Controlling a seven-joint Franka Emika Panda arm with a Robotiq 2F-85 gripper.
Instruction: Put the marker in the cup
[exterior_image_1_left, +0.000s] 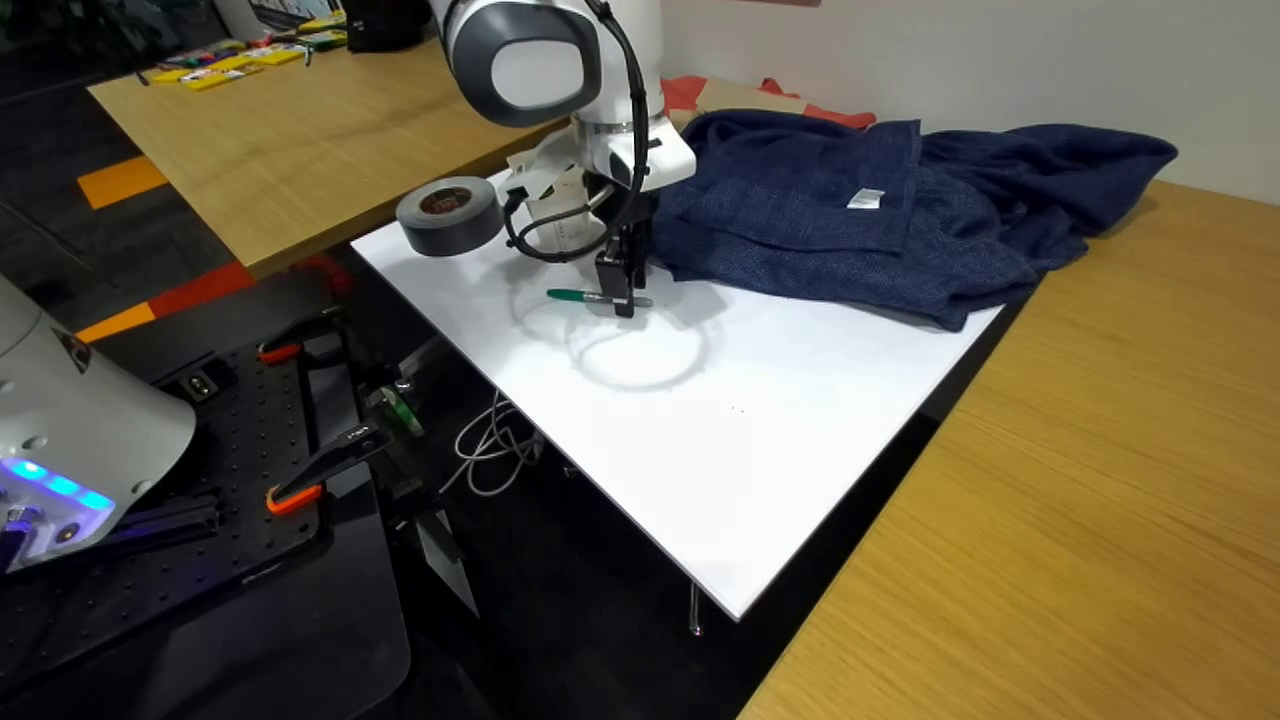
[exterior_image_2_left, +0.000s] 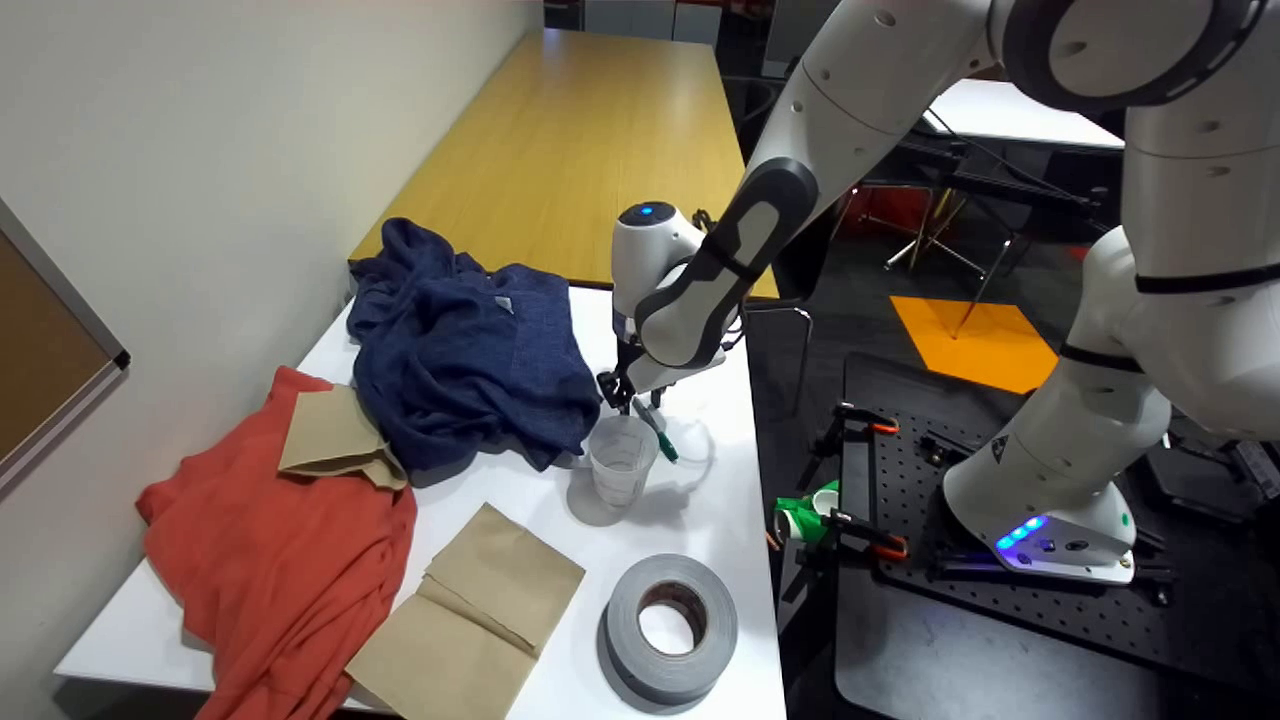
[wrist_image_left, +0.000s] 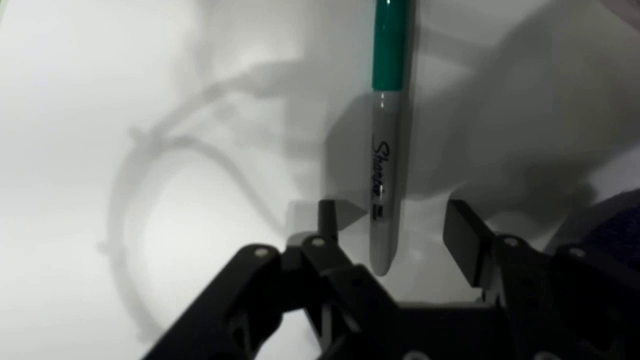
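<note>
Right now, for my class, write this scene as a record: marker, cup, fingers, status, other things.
marker: green and grey, lying on the white table
cup: translucent, upright, near the marker
fingers: open, one each side of the marker, not touching it
status: marker not in the cup
other things: grey tape roll, dark blue cloth, red cloth

Marker (wrist_image_left: 385, 137): my wrist view's top edge cuts its green end.
Red cloth (exterior_image_2_left: 295, 540): I see its lower end cropped.
</note>
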